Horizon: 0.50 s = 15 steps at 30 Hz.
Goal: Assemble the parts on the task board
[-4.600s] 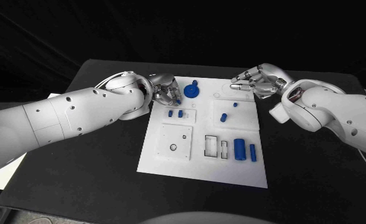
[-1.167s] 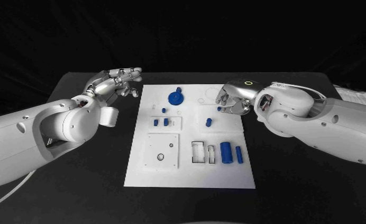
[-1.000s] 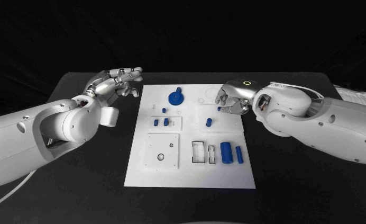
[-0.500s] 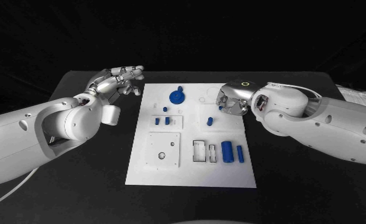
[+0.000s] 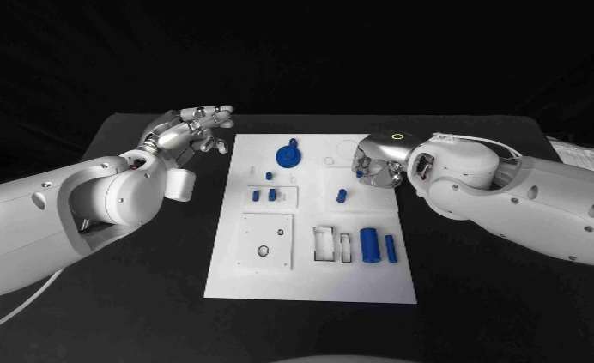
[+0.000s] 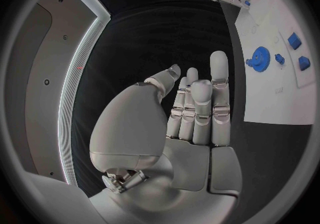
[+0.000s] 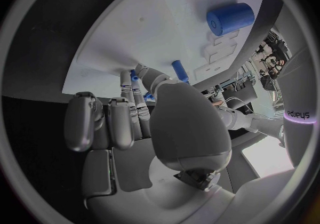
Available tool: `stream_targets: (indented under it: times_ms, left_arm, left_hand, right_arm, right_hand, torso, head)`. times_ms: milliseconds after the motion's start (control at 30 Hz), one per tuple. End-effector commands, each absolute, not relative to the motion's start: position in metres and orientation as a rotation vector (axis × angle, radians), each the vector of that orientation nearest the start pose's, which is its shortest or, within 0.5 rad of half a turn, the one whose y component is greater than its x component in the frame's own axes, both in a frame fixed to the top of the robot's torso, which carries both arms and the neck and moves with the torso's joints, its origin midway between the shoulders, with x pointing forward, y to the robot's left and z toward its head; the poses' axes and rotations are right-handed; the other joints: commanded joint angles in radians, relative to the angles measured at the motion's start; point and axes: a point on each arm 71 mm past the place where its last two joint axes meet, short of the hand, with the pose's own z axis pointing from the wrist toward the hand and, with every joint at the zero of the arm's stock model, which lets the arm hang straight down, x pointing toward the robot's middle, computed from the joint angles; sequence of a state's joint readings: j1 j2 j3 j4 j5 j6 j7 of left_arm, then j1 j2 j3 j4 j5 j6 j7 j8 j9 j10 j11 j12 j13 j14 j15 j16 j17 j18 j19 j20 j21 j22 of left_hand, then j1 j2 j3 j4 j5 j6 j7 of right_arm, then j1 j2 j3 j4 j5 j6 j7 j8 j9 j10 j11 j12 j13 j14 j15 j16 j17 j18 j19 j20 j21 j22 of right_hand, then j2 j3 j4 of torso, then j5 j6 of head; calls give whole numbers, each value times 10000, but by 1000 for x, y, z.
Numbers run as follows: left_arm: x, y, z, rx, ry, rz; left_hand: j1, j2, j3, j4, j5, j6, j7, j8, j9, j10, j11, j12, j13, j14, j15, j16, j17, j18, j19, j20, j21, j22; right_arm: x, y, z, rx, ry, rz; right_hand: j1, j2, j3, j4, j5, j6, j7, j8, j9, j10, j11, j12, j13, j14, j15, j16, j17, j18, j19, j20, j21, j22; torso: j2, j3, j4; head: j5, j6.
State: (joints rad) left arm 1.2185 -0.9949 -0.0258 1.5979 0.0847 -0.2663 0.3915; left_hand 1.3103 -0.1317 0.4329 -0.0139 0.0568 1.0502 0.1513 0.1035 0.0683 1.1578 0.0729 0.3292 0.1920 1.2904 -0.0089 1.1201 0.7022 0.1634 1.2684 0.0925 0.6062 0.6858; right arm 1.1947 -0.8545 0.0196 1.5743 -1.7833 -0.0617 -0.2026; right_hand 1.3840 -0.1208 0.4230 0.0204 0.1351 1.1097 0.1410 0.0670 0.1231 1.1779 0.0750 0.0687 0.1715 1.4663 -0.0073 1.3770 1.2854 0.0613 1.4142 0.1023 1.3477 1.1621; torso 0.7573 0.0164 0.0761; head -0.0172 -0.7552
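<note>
Since a second ago little changed: right robot hand (image 5: 375,164) stays low over task board (image 5: 310,277) right far edge, seemingly pinching small blue peg (image 7: 134,76). Judgement: pick still under way, lifting next. Left robot hand (image 5: 192,131) spread, empty, left of board. Blue gear (image 5: 287,155) far centre. Black bench (image 5: 495,294), dark room.

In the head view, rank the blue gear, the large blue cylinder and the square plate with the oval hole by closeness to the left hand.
1. Blue gear, at the board's far end, nearest the left hand.
2. Square plate with the oval hole, near-left of the board.
3. Large blue cylinder, near-right.
</note>
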Motion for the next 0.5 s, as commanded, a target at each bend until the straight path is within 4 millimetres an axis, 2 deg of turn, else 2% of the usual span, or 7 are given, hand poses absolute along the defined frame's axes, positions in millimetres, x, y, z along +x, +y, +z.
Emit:
stream_targets:
  times_ms: [33, 133, 233, 500]
  left_arm:
    - [478, 262, -159, -12099, 13373, -15614]
    - [478, 263, -159, -12104, 13381, -15609]
    - [478, 263, -159, -12110, 13382, -15597]
    - [478, 263, -159, -12131, 13401, -15570]
  left_hand:
    - [-16, 83, -39, -3, -28, -63, -8, -8, -10, -68, -16, 7, 9, -47, 5, -44, -9, 182, 66, -12, -60, -9]
    - [-2, 94, -39, -13, -28, -69, -4, -10, -11, -93, -13, 29, 19, -49, 7, -41, -11, 182, 69, -10, -67, -13]
    - [-2, 94, -39, -13, -28, -69, -4, -10, -11, -93, -13, 29, 19, -49, 7, -41, -11, 182, 69, -10, -67, -13]
    - [19, 105, -38, -28, -27, -75, 0, -11, -11, -120, -11, 55, 30, -55, 9, -43, -26, 183, 72, -9, -76, -18]
  right_arm:
    - [480, -189, -179, -5004, 17508, 3703]
    - [480, -188, -180, -4999, 17468, 3710]
    - [480, -186, -181, -4977, 17377, 3673]
    - [480, -184, -182, -5004, 17279, 3503]
  right_hand:
    - [-86, 73, 100, -6, -74, 114, -22, 38, 0, 105, 2, 24, -43, 504, -12, -2, 7, 205, 12, -54, -35, -1]
    - [-68, 180, 234, -34, -182, 231, -60, 66, 26, 218, -35, 39, -88, 508, -40, 14, 24, 201, 26, -78, -25, 21]
    - [-1, 390, 457, -91, -594, 400, -118, 110, 69, 401, -96, 68, -129, 524, -91, 58, 80, 191, 56, -123, 8, 76]
    - [13, 508, 645, -200, -636, 571, -173, 148, 129, 606, -160, 72, -171, 539, -142, 99, 128, 181, 85, -179, 37, 124]
  torso:
    - [8, -3, 8]
    - [7, 0, 4]
    - [8, -1, 4]
    - [3, -2, 2]
  head:
    - [19, -18]
    - [32, -26]
    - [36, -33]
    - [54, -79]
